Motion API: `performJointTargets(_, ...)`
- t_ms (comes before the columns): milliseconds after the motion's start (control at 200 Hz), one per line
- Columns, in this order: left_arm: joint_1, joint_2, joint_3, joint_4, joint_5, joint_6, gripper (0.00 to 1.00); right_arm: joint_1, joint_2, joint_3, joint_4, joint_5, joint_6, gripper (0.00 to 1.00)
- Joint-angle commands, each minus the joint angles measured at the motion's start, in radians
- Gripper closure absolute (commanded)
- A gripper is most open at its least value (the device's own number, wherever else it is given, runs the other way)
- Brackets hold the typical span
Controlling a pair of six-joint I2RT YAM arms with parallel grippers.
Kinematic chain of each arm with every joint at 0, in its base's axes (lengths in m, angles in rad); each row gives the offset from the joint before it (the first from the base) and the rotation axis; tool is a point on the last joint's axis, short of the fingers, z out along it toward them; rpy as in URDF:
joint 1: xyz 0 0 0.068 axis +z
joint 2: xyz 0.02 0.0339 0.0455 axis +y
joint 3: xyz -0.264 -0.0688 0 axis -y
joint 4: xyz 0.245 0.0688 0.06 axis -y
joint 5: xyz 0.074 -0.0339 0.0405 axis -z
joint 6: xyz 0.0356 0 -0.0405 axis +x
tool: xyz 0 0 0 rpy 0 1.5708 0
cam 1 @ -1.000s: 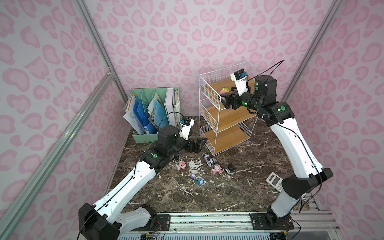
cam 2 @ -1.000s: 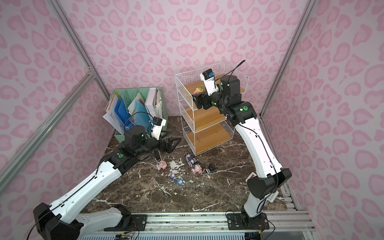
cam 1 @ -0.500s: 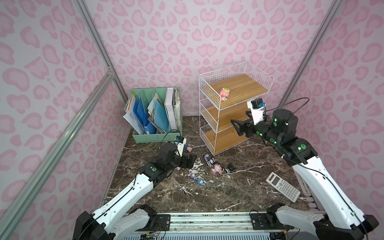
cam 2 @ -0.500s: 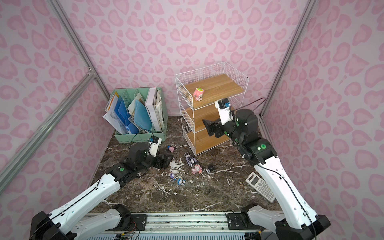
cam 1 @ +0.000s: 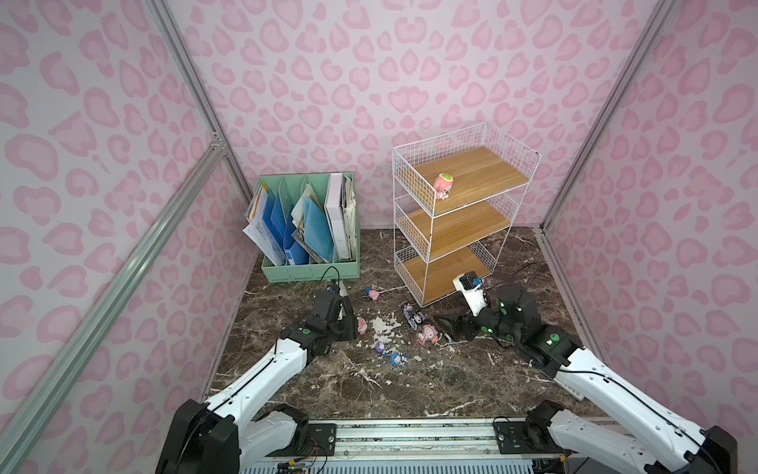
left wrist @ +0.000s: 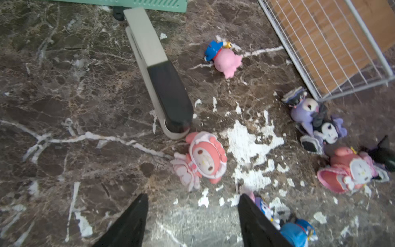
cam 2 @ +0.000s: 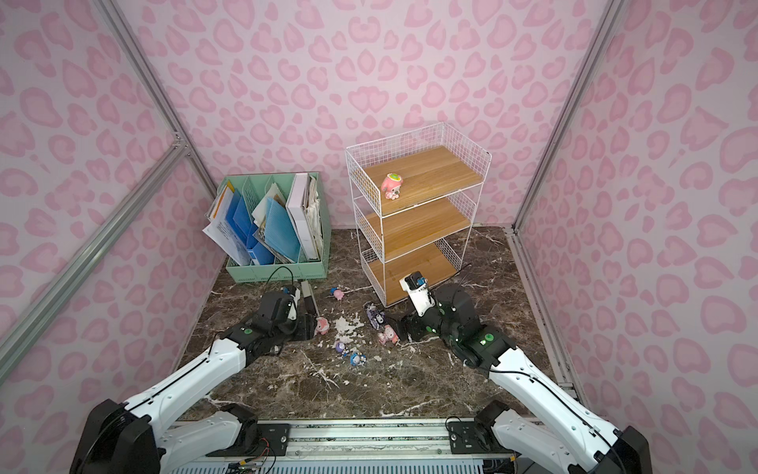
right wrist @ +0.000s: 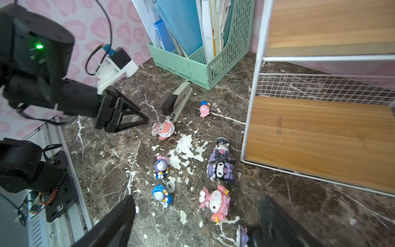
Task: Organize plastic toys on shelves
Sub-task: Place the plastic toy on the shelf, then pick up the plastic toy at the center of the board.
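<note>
Cannot read the print on the papers [cam 1: 262, 227]. Shows one toy [cam 1: 443, 186] upright on the shelves' [cam 1: 484, 172] top board, the other toys [cam 1: 414, 318] lying on the table [cam 1: 369, 390]. Has left gripper [left wrist: 192, 196] part-open and empty, just short of a pink toy [left wrist: 203, 160]; right gripper [right wrist: 196, 201] wide, empty, half hiding a purple toy [right wrist: 242, 236].

**Veined stone-look bench, wire, wood and plastic**

The bench [cam 1: 410, 381] is dark, stone-look, white-veined, and flaked into rough white patches at its centre. The shelves [cam 1: 471, 172] pair white-coated wire with matt wooden boards. The plastic toys [left wrist: 203, 160] look smooth and faintly glossy. The file organizer [right wrist: 222, 62] is matt mint plastic.
</note>
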Motion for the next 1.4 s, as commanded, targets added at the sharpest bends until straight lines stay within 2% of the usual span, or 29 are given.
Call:
performJointTargets(0, 0.042, 0.081, 0.030, 0.105, 0.143, 0.032, 0.35, 0.008, 0.011, 0.000, 0.046, -0.015, 0.010, 0.09)
performJointTargets(135, 0.098, 0.207, 0.060, 0.147, 0.263, 0.032, 0.44, 0.008, 0.029, -0.005, 0.044, -0.020, 0.013, 0.09)
performJointTargets(280, 0.111, 0.257, 0.046, 0.160, 0.263, 0.036, 0.41, 0.012, 0.041, -0.013, 0.059, -0.031, 0.010, 0.09)
performJointTargets(515, 0.104, 0.251, -0.017, 0.169, 0.354, 0.005, 0.40, 0.017, 0.092, -0.010, 0.074, -0.037, 0.010, 0.09)
performJointTargets(725, 0.021, 0.144, -0.082, 0.140, 0.314, -0.069, 0.37, 0.034, 0.127, 0.001, 0.076, -0.034, 0.012, 0.09)
performJointTargets(845, -0.021, 0.109, -0.081, 0.102, 0.229, -0.091, 0.35, 0.048, 0.160, 0.014, 0.060, -0.020, 0.013, 0.09)
performJointTargets(935, -0.021, 0.120, -0.065, 0.060, 0.128, -0.113, 0.29, 0.057, 0.170, 0.015, 0.063, -0.014, 0.016, 0.10)
performJointTargets(1005, -0.021, 0.136, -0.054, 0.054, 0.095, -0.134, 0.27, 0.062, 0.173, 0.016, 0.064, -0.009, 0.019, 0.10)
performJointTargets(1255, -0.021, 0.209, -0.046, 0.212, 0.184, -0.151, 0.28, 0.077, 0.204, 0.019, 0.068, -0.002, 0.037, 0.10)
performJointTargets(1395, -0.013, 0.290, -0.035, 0.270, 0.184, -0.180, 0.31, 0.107, 0.237, 0.031, 0.069, 0.016, 0.039, 0.10)
